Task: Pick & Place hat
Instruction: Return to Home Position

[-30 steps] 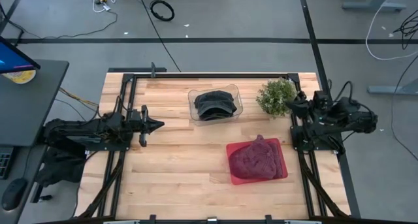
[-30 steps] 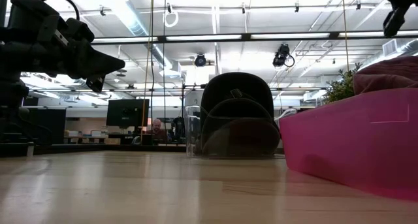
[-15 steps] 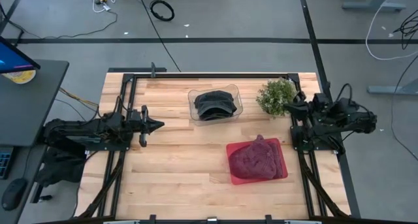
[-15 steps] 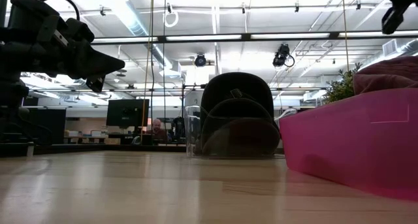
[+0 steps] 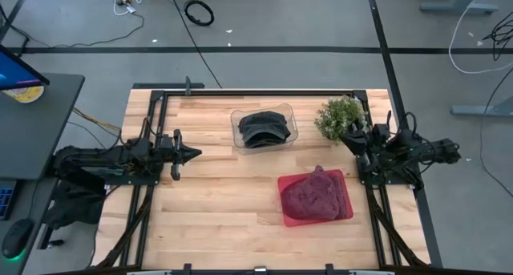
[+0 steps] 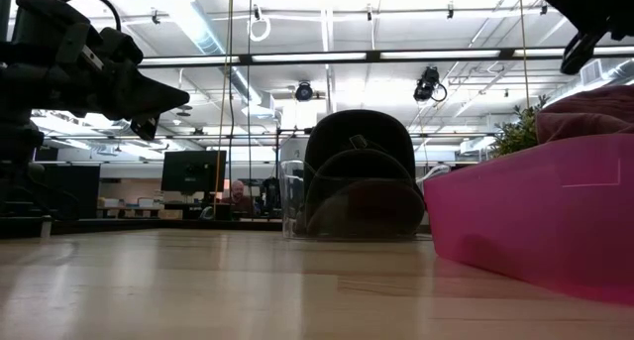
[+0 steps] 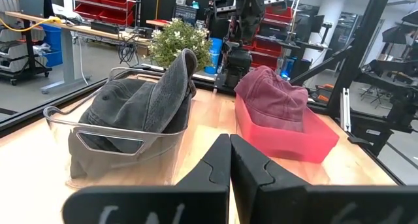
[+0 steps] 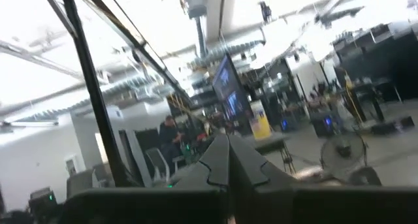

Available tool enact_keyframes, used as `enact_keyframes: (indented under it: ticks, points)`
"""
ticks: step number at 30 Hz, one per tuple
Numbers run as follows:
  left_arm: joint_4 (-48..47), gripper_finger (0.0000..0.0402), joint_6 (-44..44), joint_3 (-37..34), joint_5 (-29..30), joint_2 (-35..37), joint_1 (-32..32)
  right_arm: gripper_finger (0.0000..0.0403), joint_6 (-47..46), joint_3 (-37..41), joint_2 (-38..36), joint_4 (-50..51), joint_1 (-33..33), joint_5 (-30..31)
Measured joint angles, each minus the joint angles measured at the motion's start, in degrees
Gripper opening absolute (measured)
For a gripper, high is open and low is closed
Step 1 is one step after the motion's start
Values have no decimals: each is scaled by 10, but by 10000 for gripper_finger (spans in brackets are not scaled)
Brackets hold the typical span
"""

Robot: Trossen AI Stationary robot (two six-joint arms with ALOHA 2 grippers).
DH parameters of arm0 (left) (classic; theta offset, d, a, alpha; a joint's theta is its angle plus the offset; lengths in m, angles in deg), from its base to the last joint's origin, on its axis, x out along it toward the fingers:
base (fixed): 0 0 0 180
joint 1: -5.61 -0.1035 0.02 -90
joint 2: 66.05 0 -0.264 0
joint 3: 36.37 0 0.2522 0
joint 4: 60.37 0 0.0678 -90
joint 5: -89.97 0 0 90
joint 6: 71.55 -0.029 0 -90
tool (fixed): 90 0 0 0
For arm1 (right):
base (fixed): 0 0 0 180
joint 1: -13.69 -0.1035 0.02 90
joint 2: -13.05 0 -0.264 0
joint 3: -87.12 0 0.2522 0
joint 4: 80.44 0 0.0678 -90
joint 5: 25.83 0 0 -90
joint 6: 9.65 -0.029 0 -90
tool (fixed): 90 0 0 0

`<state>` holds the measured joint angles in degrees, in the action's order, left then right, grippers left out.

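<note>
A dark grey hat lies in a clear bin at the table's far middle. A maroon hat rests in a pink bin at the near right. My left gripper is shut and hovers above the table's left part, pointing at both bins. My right gripper is shut too. It hangs high over the right edge beside the plant, above and beyond the pink bin.
A small potted plant stands at the far right, close to my right gripper. Bare wood spreads across the table's near left and middle. Black rails run along both side edges.
My right arm has stretched out toward the table's left and slightly toward the near edge, its gripper coming past the plant and dropping lower into the low view. My left arm and both hats have kept still.
</note>
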<state>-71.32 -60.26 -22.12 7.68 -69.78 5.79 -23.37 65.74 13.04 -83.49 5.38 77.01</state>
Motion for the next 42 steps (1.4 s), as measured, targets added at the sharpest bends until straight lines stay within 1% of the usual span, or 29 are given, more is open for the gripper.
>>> enact_keyframes:
  ticks: [3, 8, 11, 14, 18, 22, 25, 31, 34, 39, 42]
  points:
    - [0, 3, 0, 0, 0, 0, 0, 0, 9, 26, 0, -51, 0, -4]
    - [0, 3, 0, 0, 0, 0, 0, 0, -2, 63, 0, -84, 10, -4]
    - [0, 3, 0, 0, 0, 0, 0, 0, -3, 68, 0, -74, 19, -4]
    - [0, 3, 0, 0, 0, 0, 0, 0, 27, 67, 0, -73, 31, -4]
    - [0, 3, 0, 0, 0, 0, 0, 0, 84, 67, 0, -38, 48, -5]
    - [0, 3, 0, 0, 0, 0, 0, 0, 116, 67, 0, 22, 52, -39]
    - [0, 3, 0, 0, 0, 0, 0, 0, 107, 67, 0, 66, 52, -59]
    - [0, 3, 0, 0, 0, 0, 0, 0, 84, 67, 0, 151, 52, -80]
    - [0, 3, 0, 0, 0, 0, 0, 0, 84, 67, 0, 157, 52, -99]
    - [0, 3, 0, 0, 0, 0, 0, 0, 81, 67, 0, 156, 52, -95]
    - [0, 3, 0, 0, 0, 0, 0, 4, 58, 67, 0, 155, 52, -93]
